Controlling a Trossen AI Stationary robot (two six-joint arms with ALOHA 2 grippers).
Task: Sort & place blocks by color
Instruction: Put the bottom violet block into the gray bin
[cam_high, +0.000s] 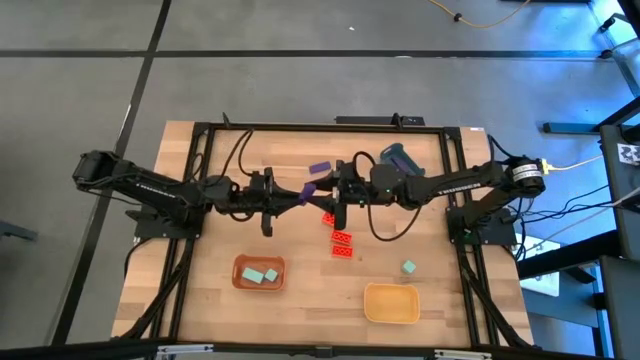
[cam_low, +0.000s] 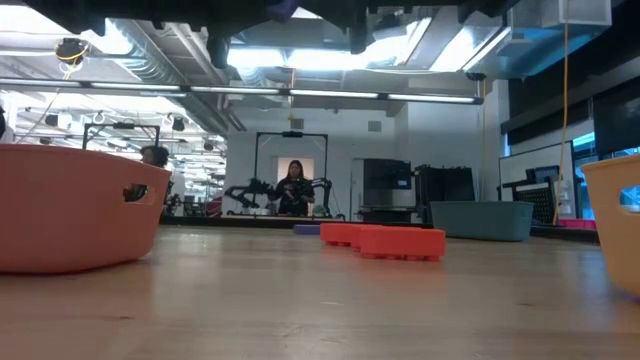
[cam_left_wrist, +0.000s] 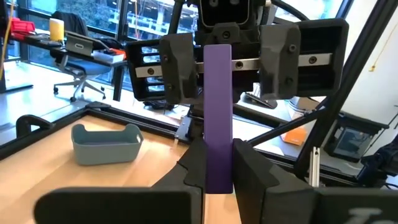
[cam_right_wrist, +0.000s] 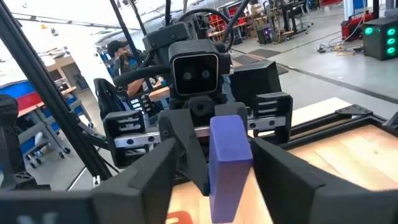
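Note:
Both arms meet above the table's middle. My left gripper (cam_left_wrist: 217, 163) is shut on a purple bar (cam_left_wrist: 217, 106) that stands up on a slant between the two grippers. The right gripper is open, one finger on each side of the bar's upper end (cam_right_wrist: 229, 146), with gaps showing. A second purple bar (cam_high: 320, 170) lies flat on the table. Three red studded bricks (cam_high: 341, 238) lie just nearer. Two teal cubes (cam_high: 259, 274) sit in an orange tray (cam_high: 240, 283); a third teal cube (cam_high: 409, 267) rests on the wood. My left gripper pinches the purple bar by its lower end, between its two fingers. The fingers come level from the table's left and lie across the bar. The bar is lifted clear and sticks up from the fingertips between the right gripper's fingers.
A yellow tray (cam_high: 391, 303) stands near the front edge, right of the orange tray (cam_low: 70, 205). A blue-grey bin (cam_high: 397, 157) stands at the far side by the right arm. Black frame rails border the table. A person (cam_low: 296, 186) stands far off in the room.

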